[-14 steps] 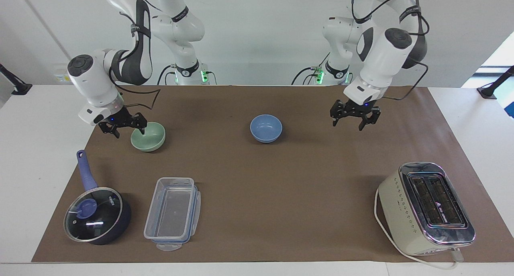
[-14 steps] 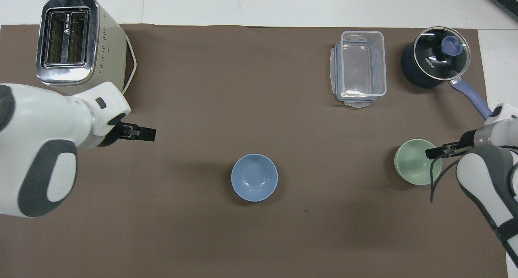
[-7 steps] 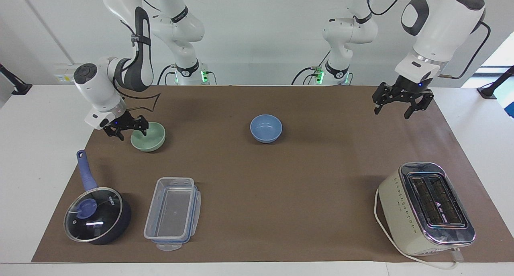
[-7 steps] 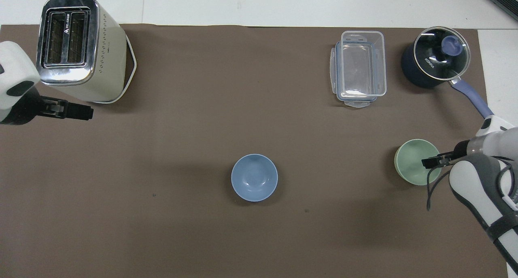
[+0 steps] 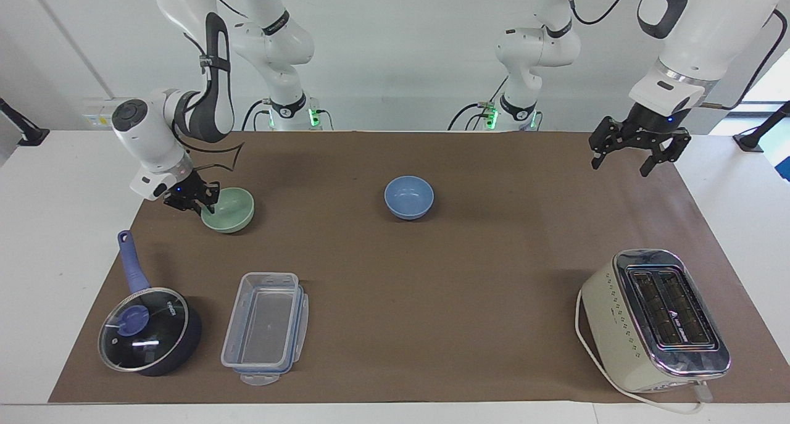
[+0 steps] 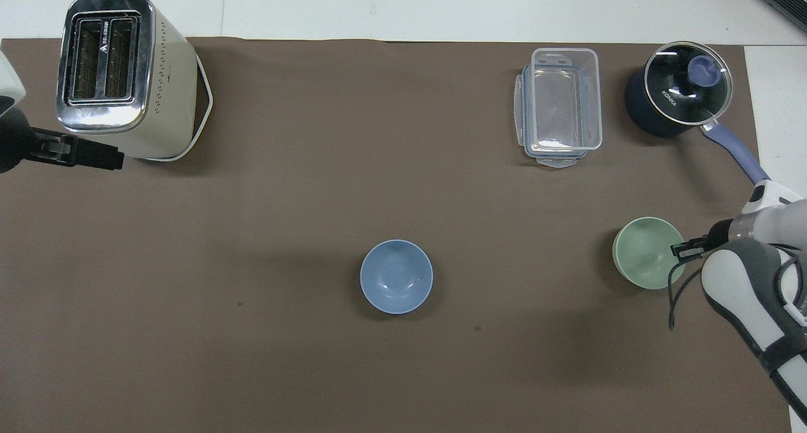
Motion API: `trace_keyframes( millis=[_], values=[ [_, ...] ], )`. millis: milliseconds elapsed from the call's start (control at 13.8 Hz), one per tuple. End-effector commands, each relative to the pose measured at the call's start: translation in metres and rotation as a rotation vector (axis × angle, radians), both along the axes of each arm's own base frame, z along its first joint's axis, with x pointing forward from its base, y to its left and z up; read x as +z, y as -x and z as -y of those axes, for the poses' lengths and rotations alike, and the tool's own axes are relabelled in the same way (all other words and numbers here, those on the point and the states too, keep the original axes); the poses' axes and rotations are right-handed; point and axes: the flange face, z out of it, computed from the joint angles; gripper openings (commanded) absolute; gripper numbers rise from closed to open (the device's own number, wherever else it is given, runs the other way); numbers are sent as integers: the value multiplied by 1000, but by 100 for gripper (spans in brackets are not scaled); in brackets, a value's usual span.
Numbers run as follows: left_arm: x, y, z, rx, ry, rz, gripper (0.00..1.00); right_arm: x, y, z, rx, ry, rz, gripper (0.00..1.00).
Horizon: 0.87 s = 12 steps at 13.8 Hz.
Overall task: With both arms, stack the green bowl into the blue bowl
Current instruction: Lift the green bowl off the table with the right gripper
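My right gripper pinched on green bowl rim, right arm's end of mat. Thin rim hold: I fear bowl tilting or slipping on lift. Blue bowl mid-table. Left gripper waits, fingers spread, raised over mat's edge at left arm's end.

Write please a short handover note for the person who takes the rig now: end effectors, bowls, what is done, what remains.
Right end effector: shut on the green bowl at its rim; the bowl sits on the mat at the right arm's end.
Left end effector: open, raised over the mat's edge at the left arm's end, waiting.
Blue bowl: mid-table, empty.
Done: grasp.
Left: lift the green bowl, set it into the blue bowl.
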Motion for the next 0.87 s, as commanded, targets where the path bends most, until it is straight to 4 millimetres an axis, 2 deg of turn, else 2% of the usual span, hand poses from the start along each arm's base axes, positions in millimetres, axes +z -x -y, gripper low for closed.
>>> trace_keyframes(
  millis=[0, 144, 361, 505, 650, 722, 794],
  values=[
    [0, -2, -5, -15, -25, -26, 100, -1, -2, 4, 22, -16, 17, 0],
    [-1, -3, -9, -15, -52, -25, 100, 17, -8, 4, 28, -14, 31, 0],
    [-5, -5, -14, -26, -56, -34, 100, 75, -19, -10, 20, -80, 18, 0],
    [-7, 1, -15, -26, -54, -65, 100, 104, -20, -19, 11, -111, 35, 0],
    [-8, 6, -16, -24, -54, -86, 100, 133, -22, -39, 15, -118, 48, 0],
    [-9, 8, -16, -23, -54, -98, 100, 149, -27, -54, -4, -122, 40, 0],
    [-10, 9, -16, -22, -55, -109, 100, 165, -34, -78, -22, -123, 32, 0]
  ],
)
